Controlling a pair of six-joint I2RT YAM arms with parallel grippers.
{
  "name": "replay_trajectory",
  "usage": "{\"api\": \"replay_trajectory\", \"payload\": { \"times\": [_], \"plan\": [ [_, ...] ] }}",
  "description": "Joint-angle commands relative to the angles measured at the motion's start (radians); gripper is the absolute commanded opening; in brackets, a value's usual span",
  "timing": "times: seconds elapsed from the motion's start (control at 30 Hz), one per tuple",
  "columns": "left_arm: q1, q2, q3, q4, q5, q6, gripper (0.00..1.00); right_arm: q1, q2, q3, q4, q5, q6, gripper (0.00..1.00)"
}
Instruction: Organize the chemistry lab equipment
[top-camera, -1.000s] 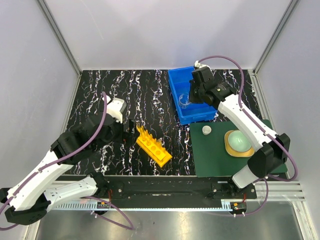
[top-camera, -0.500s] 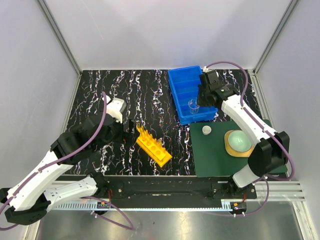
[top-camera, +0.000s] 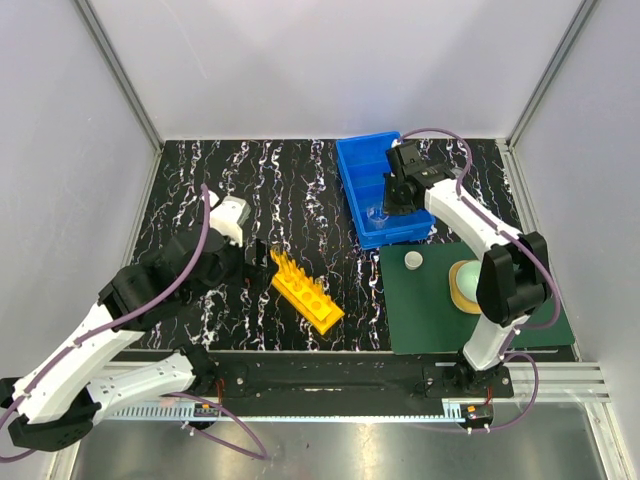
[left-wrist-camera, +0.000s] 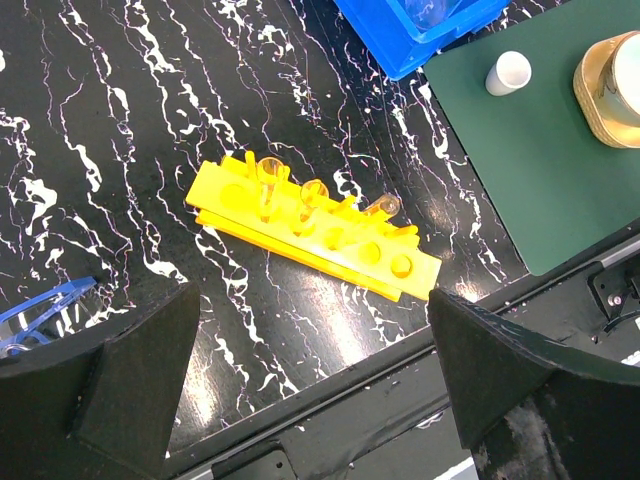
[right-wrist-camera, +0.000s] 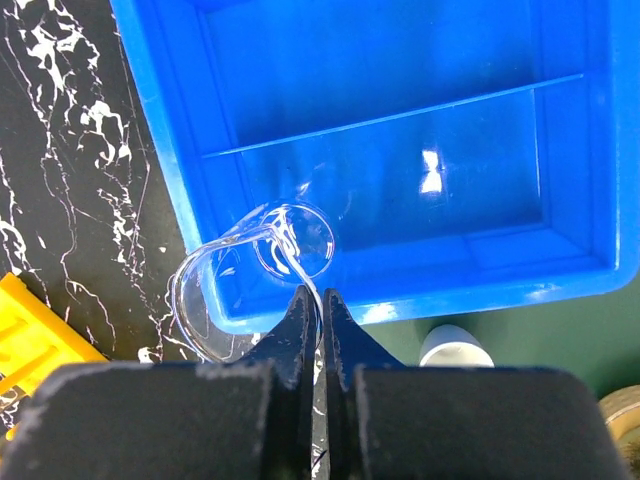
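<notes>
My right gripper (top-camera: 393, 198) (right-wrist-camera: 322, 300) is shut on the rim of a small clear glass beaker (top-camera: 376, 212) (right-wrist-camera: 262, 275). The beaker hangs tilted over the near left corner of the blue divided bin (top-camera: 349, 190) (right-wrist-camera: 160, 150). On the black marbled table lies the yellow rack (top-camera: 306, 291) (left-wrist-camera: 310, 228), with three glass tubes (left-wrist-camera: 268, 182) standing in it. A small white round piece (top-camera: 413, 261) (left-wrist-camera: 508, 72) (right-wrist-camera: 455, 348) stands on the dark green mat. My left gripper (top-camera: 255, 262) (left-wrist-camera: 315, 400) hovers open just left of the rack, with nothing between its fingers.
The dark green mat (top-camera: 440, 310) (left-wrist-camera: 540, 170) lies at the near right and carries a pale green dome on a tan disc (top-camera: 467, 283) (left-wrist-camera: 615, 75). A small blue and clear item (left-wrist-camera: 40, 305) lies left of the rack. Grey walls enclose the table.
The right gripper has carried the beaker from the bin's middle toward its near end and turned at the wrist. The left arm has not moved.
</notes>
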Motion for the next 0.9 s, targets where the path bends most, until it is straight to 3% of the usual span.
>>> {"api": "replay_trajectory", "payload": {
  "times": [0.0,0.87],
  "plan": [
    [0.004,-0.012,0.006,0.032,-0.030,-0.003,0.99,-0.006,0.029,0.035,0.045,-0.027,-0.014,0.00],
    [0.004,-0.005,-0.010,0.038,-0.037,0.000,0.99,-0.016,0.142,-0.060,0.134,-0.046,0.001,0.00]
  ]
}}
